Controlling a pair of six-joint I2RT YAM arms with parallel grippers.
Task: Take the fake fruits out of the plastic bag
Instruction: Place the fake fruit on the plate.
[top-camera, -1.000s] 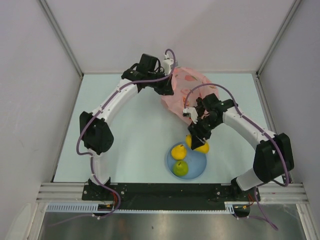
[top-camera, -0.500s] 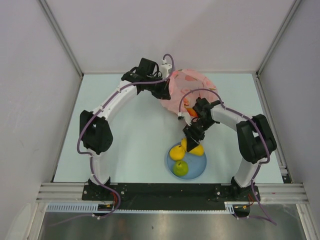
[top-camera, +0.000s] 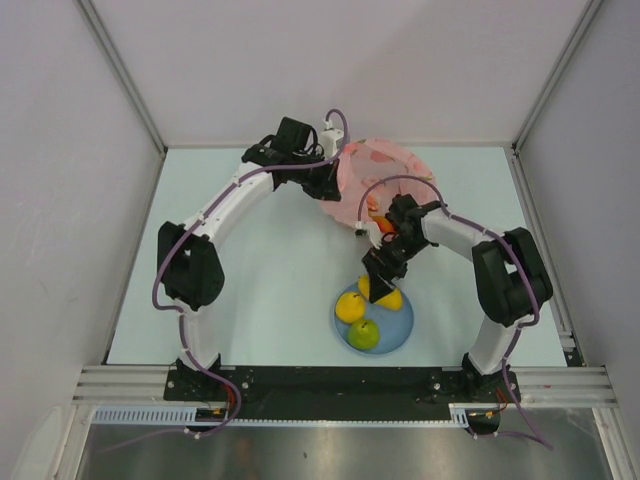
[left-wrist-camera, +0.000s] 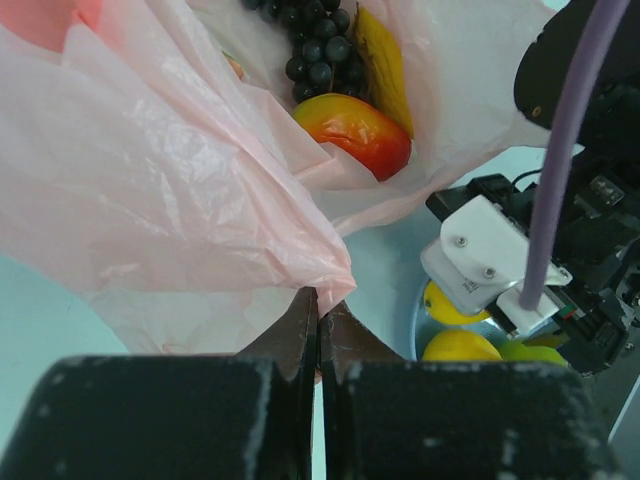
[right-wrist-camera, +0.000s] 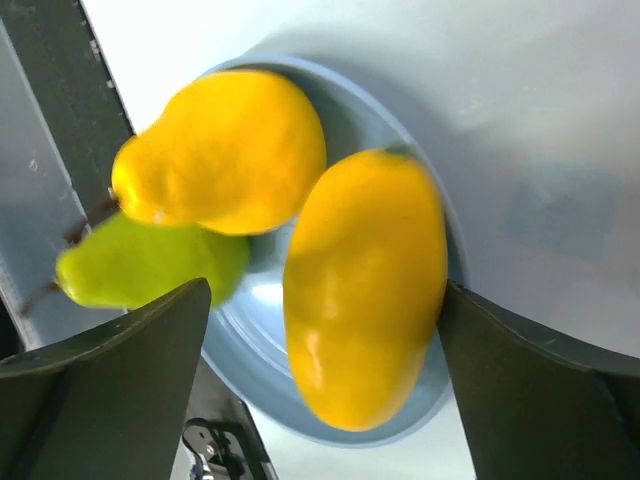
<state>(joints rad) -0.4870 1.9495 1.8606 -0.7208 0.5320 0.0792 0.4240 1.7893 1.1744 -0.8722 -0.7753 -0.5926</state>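
Note:
The pink plastic bag (top-camera: 388, 168) lies at the back of the table. My left gripper (top-camera: 333, 186) is shut on its edge and holds the mouth up. In the left wrist view the jaws (left-wrist-camera: 320, 305) pinch the bag (left-wrist-camera: 150, 180). Inside it show a dark grape bunch (left-wrist-camera: 315, 40), a red-orange fruit (left-wrist-camera: 355, 130) and a yellow banana (left-wrist-camera: 385, 60). My right gripper (top-camera: 378, 290) is open over the blue plate (top-camera: 405, 325). A yellow mango (right-wrist-camera: 365, 290) lies on the plate (right-wrist-camera: 250, 370) between its fingers. A yellow pear (right-wrist-camera: 225, 150) and a green pear (right-wrist-camera: 150, 265) lie beside the mango.
The plate sits near the front edge, between the two arm bases. The right arm's wrist (left-wrist-camera: 490, 250) hangs just in front of the bag's mouth. White walls close the table at the left, the back and the right.
My right gripper has moved left and down over the plate with the yellow mango, which now lies on the plate between open jaws. The left gripper has kept its hold on the bag.

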